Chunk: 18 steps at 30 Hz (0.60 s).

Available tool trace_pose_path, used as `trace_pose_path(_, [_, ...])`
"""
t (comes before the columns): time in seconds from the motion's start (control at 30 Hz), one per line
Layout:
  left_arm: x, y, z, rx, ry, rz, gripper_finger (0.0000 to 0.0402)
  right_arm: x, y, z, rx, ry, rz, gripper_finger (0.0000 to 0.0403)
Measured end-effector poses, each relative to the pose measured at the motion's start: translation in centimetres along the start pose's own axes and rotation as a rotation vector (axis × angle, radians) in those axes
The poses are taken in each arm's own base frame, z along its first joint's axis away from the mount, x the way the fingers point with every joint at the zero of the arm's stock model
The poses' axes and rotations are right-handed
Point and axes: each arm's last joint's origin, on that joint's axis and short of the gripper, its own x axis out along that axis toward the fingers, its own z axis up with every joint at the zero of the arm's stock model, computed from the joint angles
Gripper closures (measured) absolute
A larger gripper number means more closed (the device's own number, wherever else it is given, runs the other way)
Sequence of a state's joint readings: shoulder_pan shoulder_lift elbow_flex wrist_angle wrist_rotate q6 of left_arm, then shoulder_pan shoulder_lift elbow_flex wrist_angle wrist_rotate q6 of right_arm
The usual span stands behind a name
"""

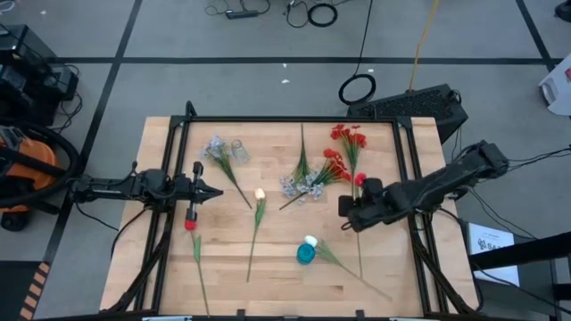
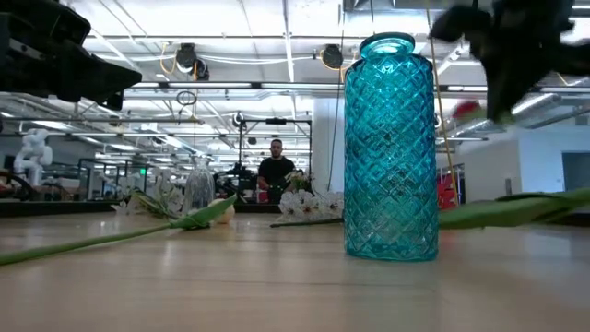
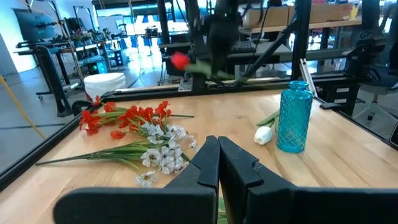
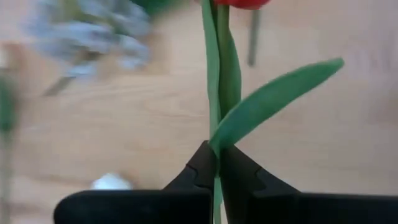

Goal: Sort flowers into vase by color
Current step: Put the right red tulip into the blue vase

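I hold the right end effector [image 4: 216, 163] pinched on a red flower [image 1: 359, 179] stem, just right of the blue vase [image 1: 306, 253] and above the table [image 1: 410, 267]. Gripping mid-stem keeps the bloom clear and the lower end free, I judge, for insertion. The left end effector [image 1: 211, 192] waits pressed together, well left of the vase. Some other flowers [image 1: 303, 183] lie beyond the vase.
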<state>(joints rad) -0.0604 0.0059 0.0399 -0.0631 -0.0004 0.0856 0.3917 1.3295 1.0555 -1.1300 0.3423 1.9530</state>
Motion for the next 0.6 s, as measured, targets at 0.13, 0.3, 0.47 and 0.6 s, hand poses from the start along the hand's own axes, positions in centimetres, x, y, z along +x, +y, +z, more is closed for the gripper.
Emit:
trace_pose_path(0.13, [0.0, 0.0, 0.0, 0.0, 0.0, 0.001, 0.0395, -4.4, 1.1, 1.2, -0.187, -0.144, 0.175, 0.04])
trace_pose_path(0.3, [0.0, 0.0, 0.0, 0.0, -0.001, 0.001, 0.0395, -8.1, 3.1, 1.9, -0.453, -0.427, 0.382, 0.0401])
trace_pose_path(0.47, [0.0, 0.0, 0.0, 0.0, -0.001, 0.001, 0.0395, -9.5, 5.3, 1.7, -0.607, -0.589, 0.511, 0.04])
trace_pose_path(0.6, [0.0, 0.0, 0.0, 0.0, -0.002, 0.001, 0.0395, -9.6, 6.7, 0.7, -0.688, -0.668, 0.592, 0.0399])
